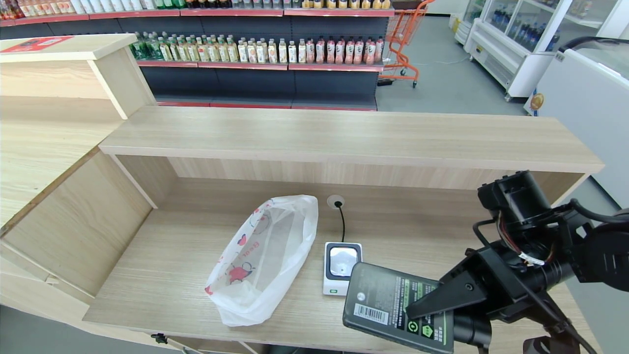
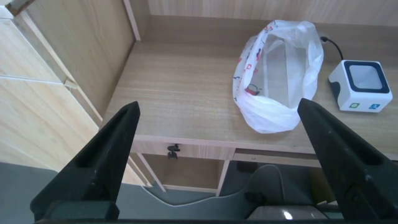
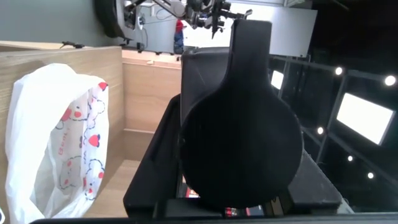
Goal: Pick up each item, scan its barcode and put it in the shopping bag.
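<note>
One barcoded pack [image 1: 378,295] clamped in the right hand [image 1: 417,314].
Beside the scanner [image 1: 342,268], at the desk's [image 1: 147,295] front edge; left hand [image 2: 219,109] spread apart.

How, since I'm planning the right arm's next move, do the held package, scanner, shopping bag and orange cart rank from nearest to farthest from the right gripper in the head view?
1. Package, clamped in the right gripper.
2. Scanner, on the counter just left.
3. Shopping bag, farther left on the counter.
4. Orange cart, far back in the aisle.
</note>
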`<state>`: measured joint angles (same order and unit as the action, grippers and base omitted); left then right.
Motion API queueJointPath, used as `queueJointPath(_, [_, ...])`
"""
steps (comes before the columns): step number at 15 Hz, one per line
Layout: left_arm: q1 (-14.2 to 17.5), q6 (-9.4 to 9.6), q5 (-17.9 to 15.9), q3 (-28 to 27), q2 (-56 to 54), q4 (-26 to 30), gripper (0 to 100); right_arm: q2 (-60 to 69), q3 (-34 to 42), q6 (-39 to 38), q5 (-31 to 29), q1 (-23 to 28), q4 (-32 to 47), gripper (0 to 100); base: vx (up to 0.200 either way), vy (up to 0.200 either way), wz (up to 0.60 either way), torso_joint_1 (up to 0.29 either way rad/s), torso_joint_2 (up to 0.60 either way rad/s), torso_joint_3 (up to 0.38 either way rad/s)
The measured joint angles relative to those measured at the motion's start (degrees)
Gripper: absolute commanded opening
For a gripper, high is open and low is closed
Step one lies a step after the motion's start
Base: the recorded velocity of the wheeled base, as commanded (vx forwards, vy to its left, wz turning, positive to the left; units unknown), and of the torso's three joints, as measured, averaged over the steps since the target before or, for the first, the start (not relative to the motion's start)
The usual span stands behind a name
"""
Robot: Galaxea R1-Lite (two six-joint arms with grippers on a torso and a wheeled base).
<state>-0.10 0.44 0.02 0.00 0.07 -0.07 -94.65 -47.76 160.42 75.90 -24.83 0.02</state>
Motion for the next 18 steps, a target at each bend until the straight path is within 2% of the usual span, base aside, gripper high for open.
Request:
queueJointPath(16, [0.0,0.00,0.0,0.0,0.0,0.0,100,0.7,0.8,0.0,0.0,0.1,1.2,0,0.000,0.000,0.00,0.000,0.00,0.000])
queueJointPath(18, [0.0,0.00,0.0,0.0,0.0,0.0,100,2.4,-1.7,0.0,-0.1,0.1,2.1,0,0.000,0.000,0.00,0.000,0.00,0.000])
